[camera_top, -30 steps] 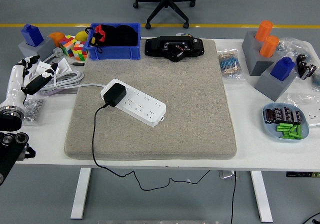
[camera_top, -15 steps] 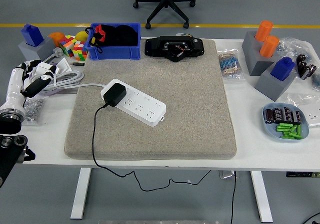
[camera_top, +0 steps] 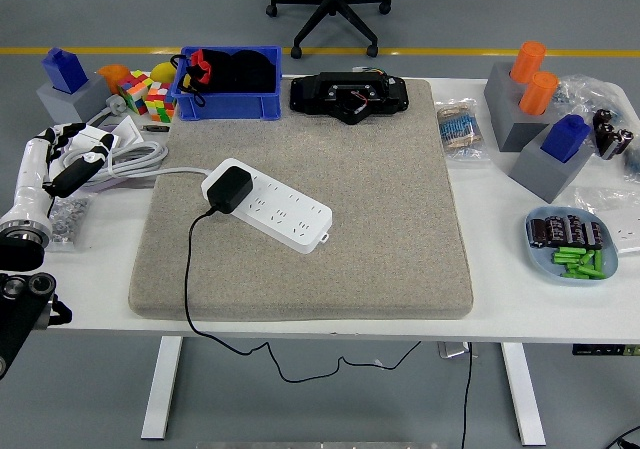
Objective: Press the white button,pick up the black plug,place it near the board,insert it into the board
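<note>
Seated in the end socket of a white power strip (camera_top: 268,205), black plug (camera_top: 228,188), on a grey felt mat (camera_top: 330,249) covering the middle of the white worktop (camera_top: 490,289). Trailing from the plug, a black cord (camera_top: 190,289), down across the mat and over the worktop's near edge. Leading off the strip's left end, a white cable (camera_top: 135,159), coiled near the left edge. Hanging over that left edge beside the coil, the left hand (camera_top: 72,154), black fingers (camera_top: 95,144) loosely spread, nothing in its grasp, well apart from the strip. No sign of the right hand.

Along the far edge, a blue bin (camera_top: 228,97) with black and red items inside, and a black device (camera_top: 348,96) resting on the mat's far end. At the far left corner, a grey block with a blue piece (camera_top: 65,74), coloured puzzle cubes (camera_top: 148,94) and round orange and yellow objects beside them. Close to the left edge, near the forearm, a small bag of metal parts (camera_top: 68,219).

At the right side, a grey block holding two orange cylinders (camera_top: 530,79), another grey block with a blue piece (camera_top: 562,144), a packet of small components (camera_top: 458,129) just beside the mat, and a blue dish (camera_top: 570,244) of green and dark pieces near the right edge. Beyond the worktop, on the grey floor, the base of an office chair (camera_top: 330,9).
</note>
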